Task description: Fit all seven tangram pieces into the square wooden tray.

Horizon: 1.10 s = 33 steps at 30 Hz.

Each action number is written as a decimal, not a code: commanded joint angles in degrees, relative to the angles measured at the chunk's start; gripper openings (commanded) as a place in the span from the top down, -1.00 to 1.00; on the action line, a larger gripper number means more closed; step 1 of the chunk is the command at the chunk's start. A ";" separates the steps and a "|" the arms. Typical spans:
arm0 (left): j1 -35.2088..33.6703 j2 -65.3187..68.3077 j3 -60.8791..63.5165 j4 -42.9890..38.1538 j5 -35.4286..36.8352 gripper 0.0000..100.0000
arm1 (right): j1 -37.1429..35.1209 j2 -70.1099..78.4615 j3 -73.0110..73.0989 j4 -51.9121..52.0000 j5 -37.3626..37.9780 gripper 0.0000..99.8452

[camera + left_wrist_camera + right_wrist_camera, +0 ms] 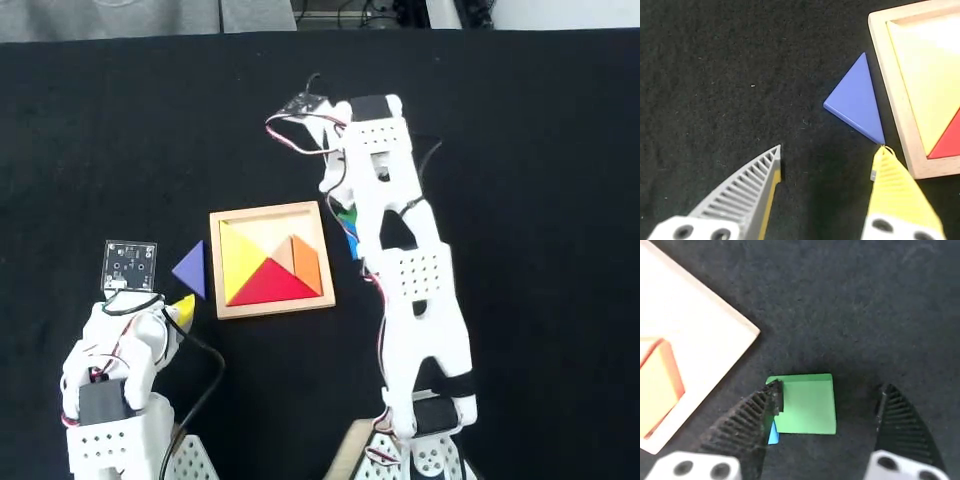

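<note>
Right hand (pixel 831 390) spread over one green square (pixel 807 405).

tray (pixel 265 209): pieces (pixel 242 262) inside | triangle (pixel 193 268) left of it | square (pixel 805 403) right

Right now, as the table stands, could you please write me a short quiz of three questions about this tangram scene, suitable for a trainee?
1. True or false: the blue triangle lies inside the wooden tray.
2. Where is the green square? A: inside the tray. B: outside the tray, under the right gripper. C: on top of the blue triangle.
3. Fill in the missing word: the left gripper is ___ (open or shut), with nothing between its fingers.

Key: 1 false, it lies on the table beside the tray; 2 B; 3 open.
</note>
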 commanded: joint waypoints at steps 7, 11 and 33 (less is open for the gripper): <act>-0.31 -0.35 1.19 -0.97 0.18 0.42 | 0.88 -0.84 -1.45 2.55 4.04 0.38; -0.31 -0.35 1.19 -0.97 0.18 0.42 | 1.14 -7.08 3.47 2.64 3.78 0.38; -0.31 -0.35 1.19 -0.97 0.18 0.42 | 4.22 -33.71 46.37 -19.16 6.15 0.38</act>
